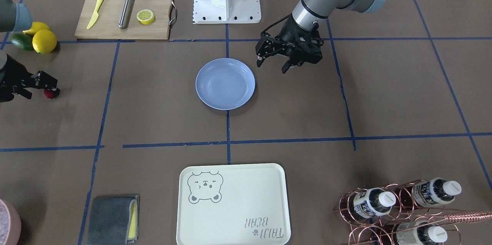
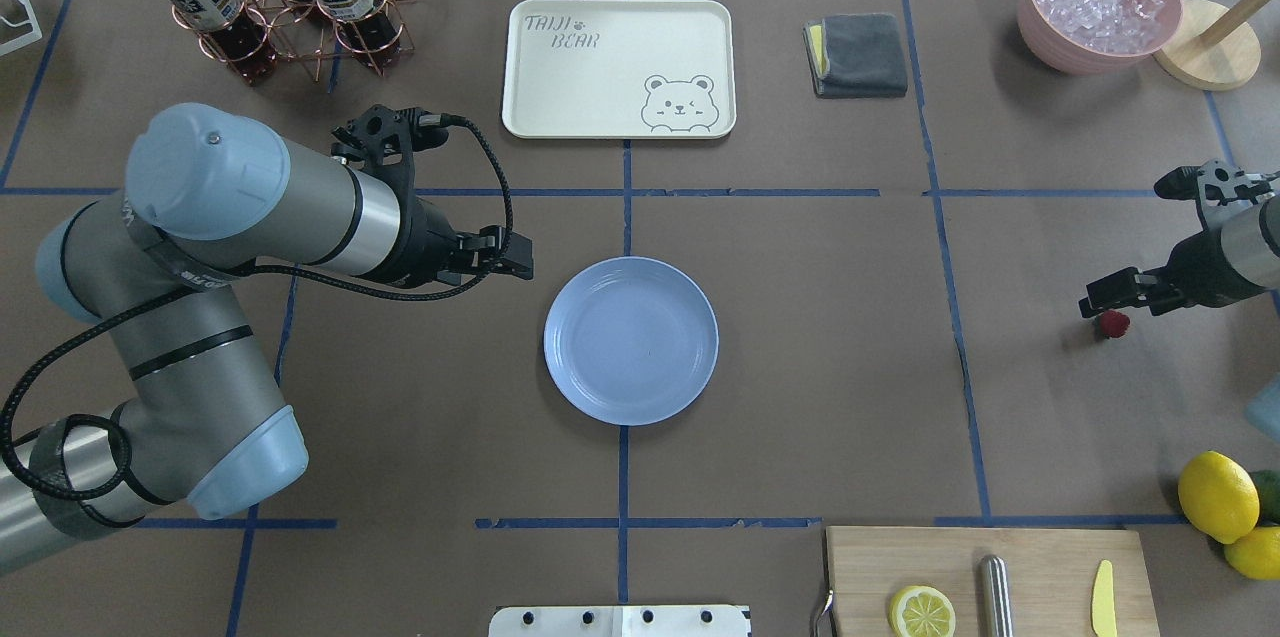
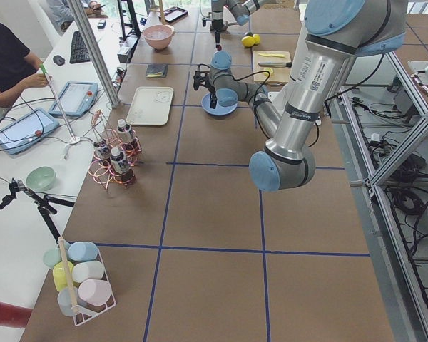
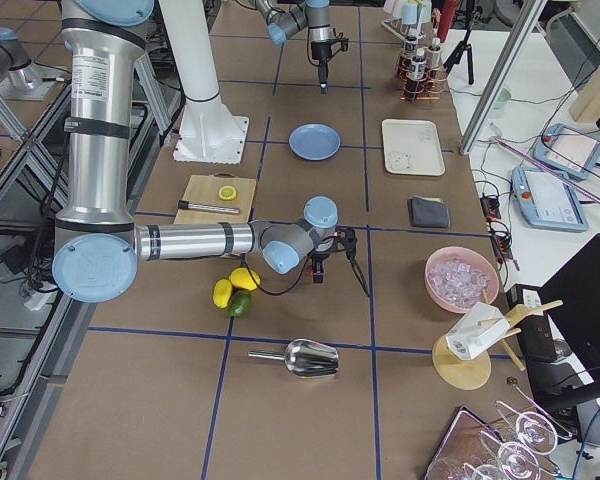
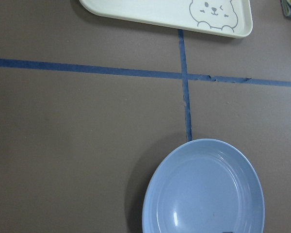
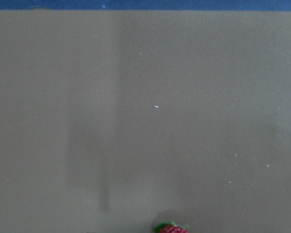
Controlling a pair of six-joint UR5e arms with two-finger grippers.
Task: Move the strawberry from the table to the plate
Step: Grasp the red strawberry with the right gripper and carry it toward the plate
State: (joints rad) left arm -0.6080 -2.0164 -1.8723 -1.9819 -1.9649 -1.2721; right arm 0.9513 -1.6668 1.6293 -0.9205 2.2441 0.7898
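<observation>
The strawberry [image 1: 49, 94] [image 2: 1113, 323], tiny and dark red with a green end, lies on the brown table [image 1: 153, 122] far out on my right side. It also shows at the bottom edge of the right wrist view, strawberry [image 6: 172, 228]. My right gripper [image 1: 43, 90] [image 2: 1115, 302] hangs right over it, pointing down, open, holding nothing. The light-blue plate [image 1: 225, 83] [image 2: 630, 339] [image 5: 203, 189] sits in the table's middle with nothing on it. My left gripper [image 1: 273, 64] [image 2: 515, 264] hovers beside the plate's rim, open, nothing between its fingers.
A cutting board [image 1: 123, 14] with a lemon half [image 1: 145, 16], a steel rod and a yellow knife lies near the robot. Lemons and a lime [image 1: 38, 37] sit near the strawberry. A bear tray [image 1: 232, 204], a grey cloth [image 1: 112, 220], a bottle rack [image 1: 399, 206] and an ice bowl [image 2: 1098, 2] line the far side.
</observation>
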